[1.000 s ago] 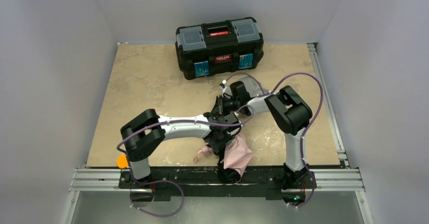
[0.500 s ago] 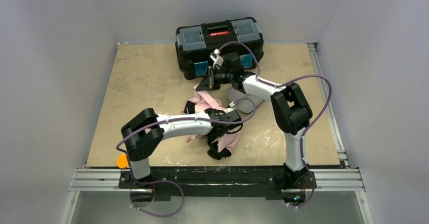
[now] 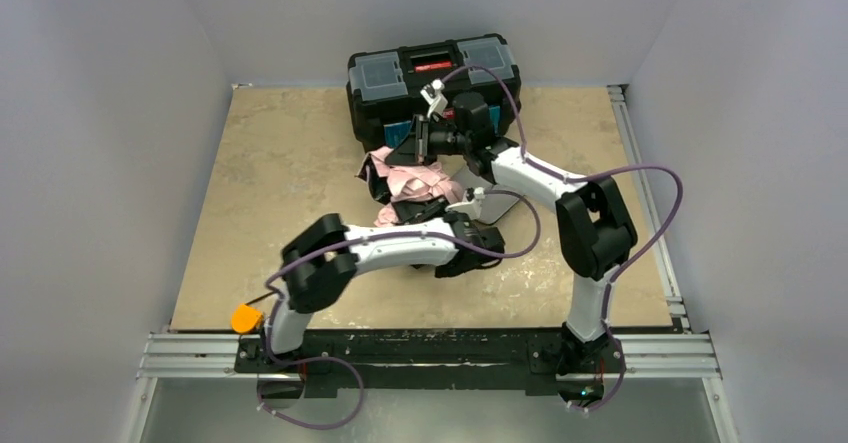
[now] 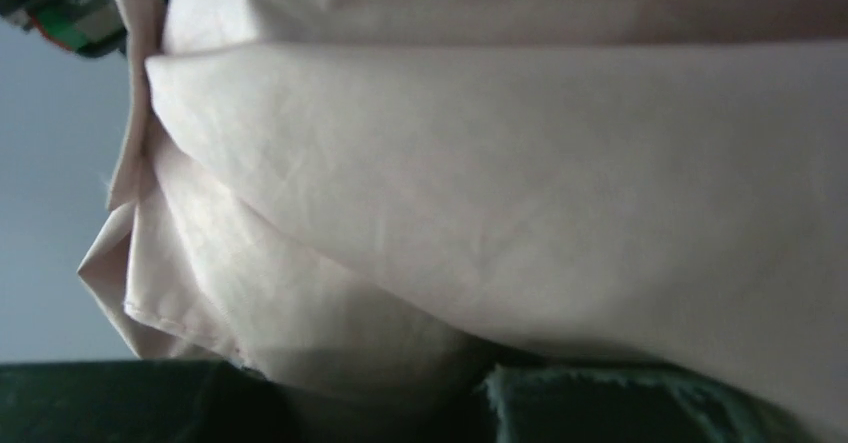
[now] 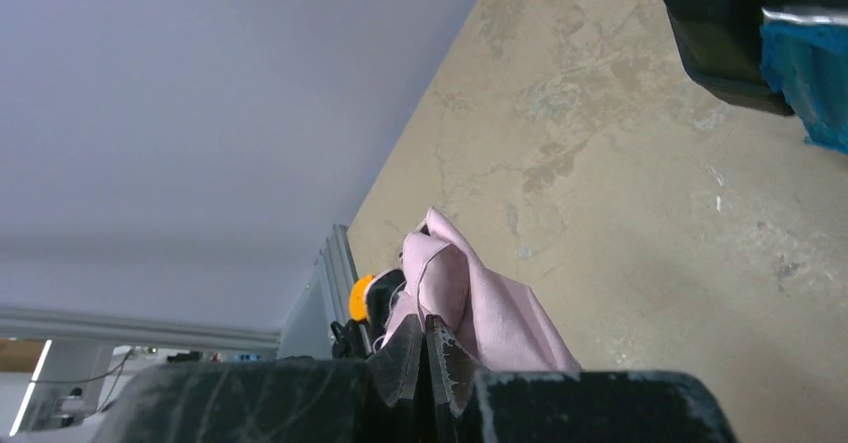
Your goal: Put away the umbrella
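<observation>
The pale pink umbrella (image 3: pixel 408 178) is held bunched above the table just in front of the toolbox. My right gripper (image 3: pixel 418 145) sits at its far edge. In the right wrist view the right gripper (image 5: pixel 428 338) is pressed shut, with the umbrella's fabric (image 5: pixel 490 308) rising straight from its tips. My left gripper (image 3: pixel 418 211) reaches in from the near side. In the left wrist view the umbrella (image 4: pixel 500 163) fills the frame, and the left gripper (image 4: pixel 400 398) has closed on a fold between its dark fingers (image 4: pixel 650 403). The shaft and strap are hidden.
A black toolbox (image 3: pixel 432 83) with blue latches stands shut at the back; its corner (image 5: pixel 740 23) shows in the right wrist view. A small grey case (image 3: pixel 488 203) lies under the right forearm. An orange knob (image 3: pixel 243 318) sits by the left base. Metal rails edge the beige table (image 3: pixel 280 183).
The right gripper has pulled the umbrella from the near edge back to the toolbox. The left arm followed it inward, and its gripper has closed on the fabric.
</observation>
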Robot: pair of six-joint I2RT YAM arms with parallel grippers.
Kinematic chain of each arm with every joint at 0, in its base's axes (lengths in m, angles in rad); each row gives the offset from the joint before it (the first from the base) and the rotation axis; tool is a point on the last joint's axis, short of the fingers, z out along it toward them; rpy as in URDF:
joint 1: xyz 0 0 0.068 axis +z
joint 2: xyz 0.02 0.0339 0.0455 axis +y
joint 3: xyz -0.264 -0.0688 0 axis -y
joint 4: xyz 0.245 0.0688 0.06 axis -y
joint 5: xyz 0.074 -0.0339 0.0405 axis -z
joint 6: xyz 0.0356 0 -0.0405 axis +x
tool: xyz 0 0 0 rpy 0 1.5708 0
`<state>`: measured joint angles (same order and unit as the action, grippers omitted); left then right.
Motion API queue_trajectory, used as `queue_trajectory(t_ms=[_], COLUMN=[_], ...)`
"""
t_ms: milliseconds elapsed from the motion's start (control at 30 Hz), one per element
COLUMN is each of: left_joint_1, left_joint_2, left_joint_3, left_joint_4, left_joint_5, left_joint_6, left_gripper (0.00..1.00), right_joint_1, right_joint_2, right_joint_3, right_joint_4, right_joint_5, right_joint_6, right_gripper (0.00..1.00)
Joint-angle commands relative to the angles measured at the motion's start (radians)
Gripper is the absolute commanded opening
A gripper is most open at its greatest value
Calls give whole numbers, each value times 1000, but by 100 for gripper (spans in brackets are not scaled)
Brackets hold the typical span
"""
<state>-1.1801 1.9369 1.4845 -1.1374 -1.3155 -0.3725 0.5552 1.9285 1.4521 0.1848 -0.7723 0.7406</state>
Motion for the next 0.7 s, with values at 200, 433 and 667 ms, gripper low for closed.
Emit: queue_trajectory(t_ms=[200, 433, 667], left_joint_1=[-125, -184, -186], left_joint_2=[427, 446, 259], left_joint_3=[174, 93, -124], left_joint_4=[-654, -269, 301], left_joint_5=[-21, 137, 530], left_joint_6=[-867, -494, 63], left_gripper=[0, 0, 29], right_joint_1=[-6, -5, -5], right_joint_2=[72, 129, 125], right_joint_3=[-359, -530, -592], right_joint_4=[202, 305, 336], right_joint_5=[31, 60, 85], right_joint_6=[-46, -47, -58], right_gripper=[0, 0, 0])
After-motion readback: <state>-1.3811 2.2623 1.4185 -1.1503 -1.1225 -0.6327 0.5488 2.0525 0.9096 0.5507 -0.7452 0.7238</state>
